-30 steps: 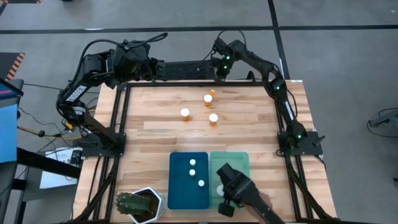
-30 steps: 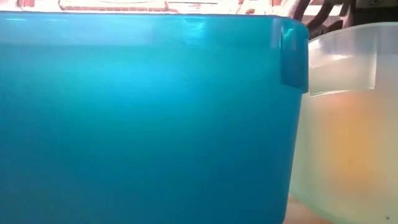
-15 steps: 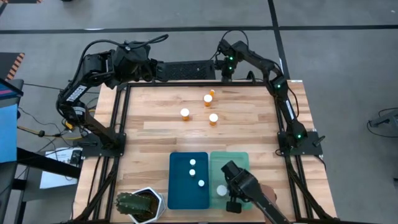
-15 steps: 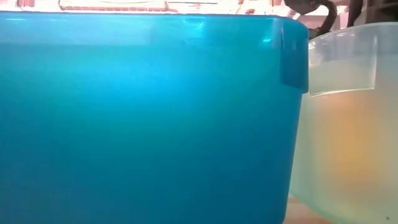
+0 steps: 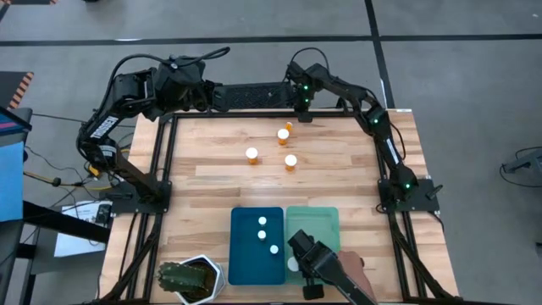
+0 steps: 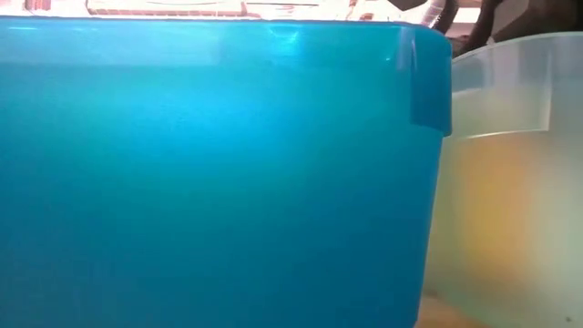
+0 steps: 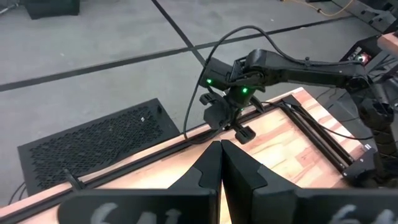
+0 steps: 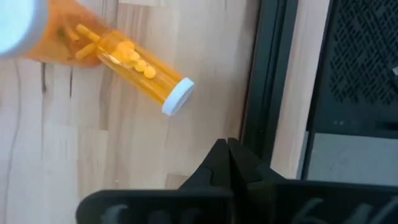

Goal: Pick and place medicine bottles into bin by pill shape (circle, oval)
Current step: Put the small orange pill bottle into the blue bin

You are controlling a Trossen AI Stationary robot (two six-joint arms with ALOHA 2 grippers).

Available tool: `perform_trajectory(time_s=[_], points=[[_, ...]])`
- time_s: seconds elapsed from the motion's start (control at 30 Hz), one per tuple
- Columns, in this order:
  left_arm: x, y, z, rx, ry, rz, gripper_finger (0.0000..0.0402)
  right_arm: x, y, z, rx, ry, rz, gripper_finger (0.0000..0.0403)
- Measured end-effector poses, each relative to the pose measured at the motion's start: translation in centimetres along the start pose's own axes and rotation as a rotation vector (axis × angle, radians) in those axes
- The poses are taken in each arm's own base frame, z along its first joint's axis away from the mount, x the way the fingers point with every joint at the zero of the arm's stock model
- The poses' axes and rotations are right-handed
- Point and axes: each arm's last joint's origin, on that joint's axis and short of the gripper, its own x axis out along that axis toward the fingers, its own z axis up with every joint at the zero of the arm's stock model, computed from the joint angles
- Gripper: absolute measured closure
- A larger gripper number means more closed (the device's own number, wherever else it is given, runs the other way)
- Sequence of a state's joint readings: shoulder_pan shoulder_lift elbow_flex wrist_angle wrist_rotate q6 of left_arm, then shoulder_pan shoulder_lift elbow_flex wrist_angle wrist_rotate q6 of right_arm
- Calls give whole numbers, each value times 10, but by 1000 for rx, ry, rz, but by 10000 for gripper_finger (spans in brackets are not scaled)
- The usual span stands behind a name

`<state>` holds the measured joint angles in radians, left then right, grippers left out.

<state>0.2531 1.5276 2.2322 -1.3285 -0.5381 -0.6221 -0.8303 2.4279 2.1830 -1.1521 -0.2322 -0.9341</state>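
Note:
Four orange medicine bottles with white caps are on the far half of the table: one lies on its side [image 5: 286, 130], and three stand upright [image 5: 251, 154] [image 5: 290, 160]. The lying bottle [image 8: 138, 67] also shows in the right wrist view. Three more bottles [image 5: 262, 235] stand in the dark blue tray [image 5: 241, 263], and one [image 5: 293, 264] is in the mint green tray [image 5: 326, 222]. My right gripper [image 5: 302, 108] [image 8: 227, 148] is shut and empty above the table's far edge, just beyond the lying bottle. My left gripper [image 5: 213, 95] [image 7: 221, 150] is shut and empty beyond the far left corner.
A person's hand [image 5: 353, 269] holds a dark device [image 5: 309, 261] over the green tray's near part. A spiky green plant in a white pot [image 5: 190, 280] stands at the near left. The black frame rail [image 8: 264, 74] runs along the far edge. In the low view the two tray walls [image 6: 219, 173] [image 6: 510, 182] fill the picture.
The person's hand and the dark device have shifted over the green tray, ending nearer its left near part. The white cap in that tray has moved a little with them. My right arm's wrist has swung a little at the far edge; its fingers stay shut.

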Motion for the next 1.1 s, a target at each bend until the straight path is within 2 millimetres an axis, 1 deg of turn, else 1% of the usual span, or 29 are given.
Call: perform_trajectory(time_s=[0.2, 0.3, 0.57, 0.7, 0.97, 1.1], points=[[0, 0, 0, 10, 0, 0, 402, 0, 0, 0, -10, -4, 7, 403], [0, 0, 0, 19, 1, 0, 402, 0, 5, 1, -37, -17, 52, 403], [0, 0, 0, 28, 1, 0, 402, 3, 12, 13, -97, -45, 60, 403], [0, 0, 0, 29, 2, 0, 402, 3, 12, 12, -105, -59, 79, 403], [0, 0, -1, 32, 10, -2, 401, 2, 5, 11, -134, -91, 34, 403], [0, 0, -1, 32, 10, -2, 402, 1, 5, 11, -145, -99, 40, 403]])
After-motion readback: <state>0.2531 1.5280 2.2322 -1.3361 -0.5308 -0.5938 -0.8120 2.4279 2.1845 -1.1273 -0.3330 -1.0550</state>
